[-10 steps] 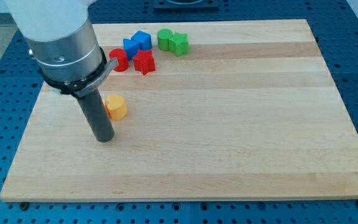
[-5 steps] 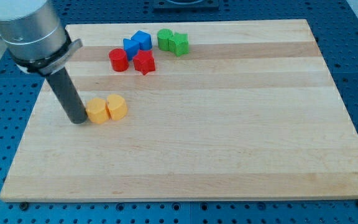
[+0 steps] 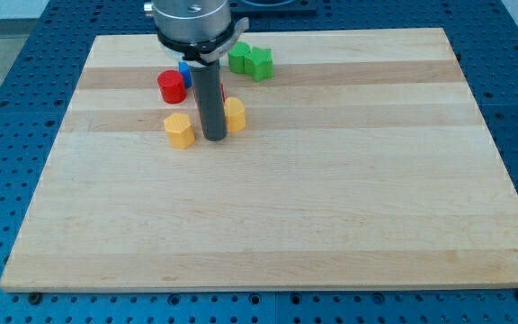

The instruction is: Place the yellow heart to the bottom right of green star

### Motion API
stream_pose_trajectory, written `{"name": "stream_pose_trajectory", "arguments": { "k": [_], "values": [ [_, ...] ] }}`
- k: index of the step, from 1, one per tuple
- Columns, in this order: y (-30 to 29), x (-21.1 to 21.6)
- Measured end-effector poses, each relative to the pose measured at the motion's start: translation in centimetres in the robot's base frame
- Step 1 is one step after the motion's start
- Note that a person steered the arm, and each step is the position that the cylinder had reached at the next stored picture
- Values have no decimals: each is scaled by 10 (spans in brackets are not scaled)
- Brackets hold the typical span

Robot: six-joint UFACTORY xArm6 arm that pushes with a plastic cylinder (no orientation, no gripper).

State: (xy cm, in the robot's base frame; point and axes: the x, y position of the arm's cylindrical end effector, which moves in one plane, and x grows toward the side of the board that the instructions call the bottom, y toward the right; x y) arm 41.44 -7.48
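Note:
My tip [image 3: 214,138] rests on the board between two yellow blocks. One yellow block [image 3: 179,130] lies just to the tip's left, with a small gap. The other yellow block [image 3: 234,114] touches the rod on its right side; I cannot tell which one is the heart. The green star [image 3: 259,63] sits near the view's top, up and right of the tip, touching a green round block [image 3: 238,57] on its left.
A red cylinder [image 3: 171,87] stands left of the rod. A blue block [image 3: 184,71] and a red block [image 3: 223,91] are mostly hidden behind the rod. The wooden board [image 3: 331,180] lies on a blue perforated table.
The rod has swung from the board's left side up and right. Both yellow blocks have moved right and upward, and they now sit apart with the tip between them.

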Motion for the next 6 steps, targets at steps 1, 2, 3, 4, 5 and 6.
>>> {"name": "stream_pose_trajectory", "arguments": {
  "k": [1,2,3,4,5,6],
  "values": [
    [15,-10],
    [35,-31],
    [51,-39],
    [71,-53],
    [88,-69],
    [94,-74]
  ]
}}
